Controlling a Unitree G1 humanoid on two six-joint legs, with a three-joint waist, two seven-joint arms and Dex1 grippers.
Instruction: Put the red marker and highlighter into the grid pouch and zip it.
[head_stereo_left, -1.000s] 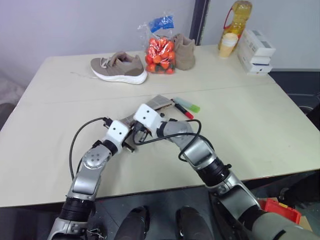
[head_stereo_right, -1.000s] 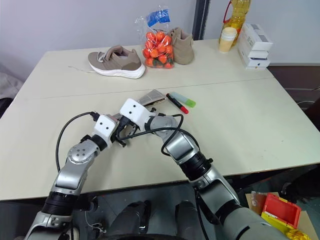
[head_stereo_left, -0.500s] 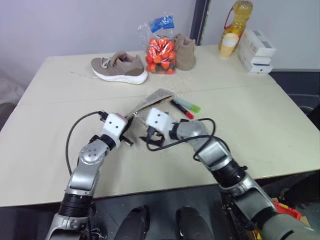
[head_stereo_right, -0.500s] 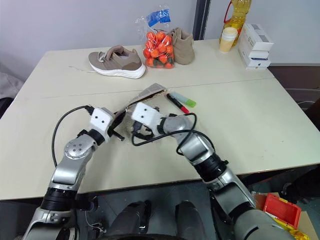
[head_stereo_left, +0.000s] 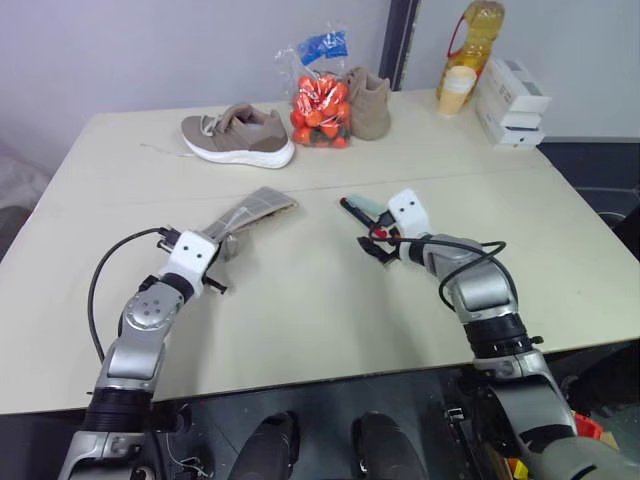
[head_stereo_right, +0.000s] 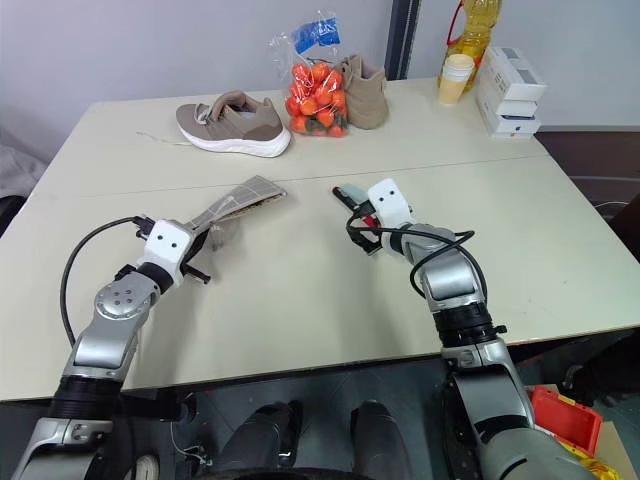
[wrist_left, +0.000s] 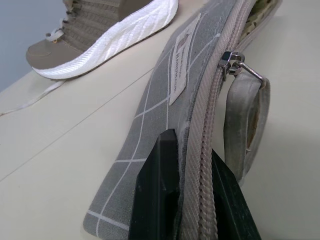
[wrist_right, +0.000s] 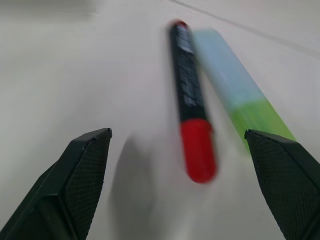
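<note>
**Operator:** With my left gripper clamped on the near edge of the pouch, one end is lifted off the table. My right gripper has its fingers wide apart, just short of the marker.

**Inspector:** Progress?

**Operator:** Early, I judge. Marker and highlighter lie side by side on the table, well apart from the pouch. Both insertions and the zipping remain.

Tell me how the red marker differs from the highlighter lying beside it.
The red marker is slim with a black barrel; the highlighter is thicker with a pale blue-green barrel. The marker's cap is red, the highlighter's bright green. Both lie flat on the table, side by side, caps the same way.
</note>
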